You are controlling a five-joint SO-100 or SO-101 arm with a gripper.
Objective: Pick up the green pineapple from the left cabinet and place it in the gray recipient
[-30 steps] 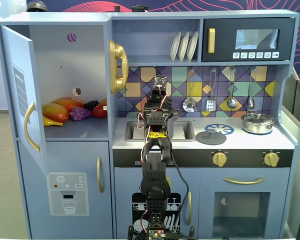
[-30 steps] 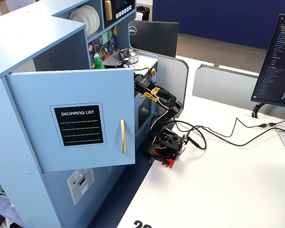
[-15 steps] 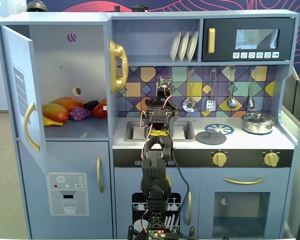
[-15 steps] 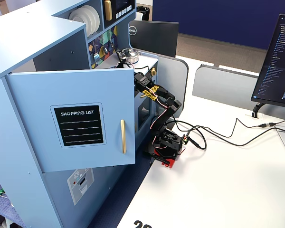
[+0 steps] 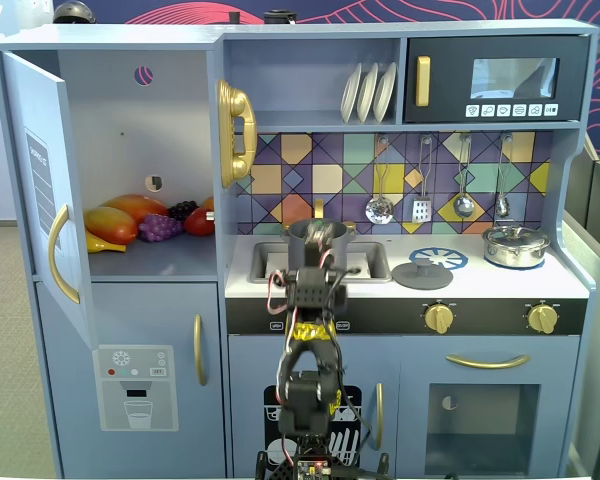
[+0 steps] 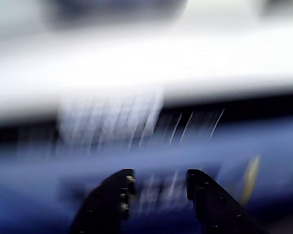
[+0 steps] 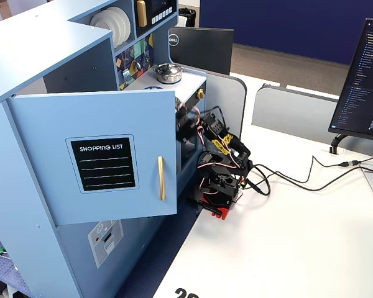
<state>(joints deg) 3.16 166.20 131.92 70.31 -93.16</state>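
Note:
The left cabinet (image 5: 130, 130) stands open, with its blue door (image 5: 35, 180) swung out. On its shelf lie a mango, a banana, purple grapes (image 5: 160, 228) and a red fruit. I see no green pineapple in any view. The gray recipient (image 5: 317, 232) stands in the sink, just behind the arm (image 5: 310, 290). In the wrist view my gripper (image 6: 158, 178) is open and empty. It faces the blue kitchen front below the counter, and the picture is smeared by motion. In the side fixed view the door (image 7: 99, 155) hides the cabinet's inside.
A shiny silver lidded pot (image 5: 516, 245) and a gray lid (image 5: 423, 274) sit on the counter at the right. The arm's base (image 7: 219, 186) stands on a white table close against the kitchen front. Cables (image 7: 298, 180) and a monitor (image 7: 363, 81) are at the right.

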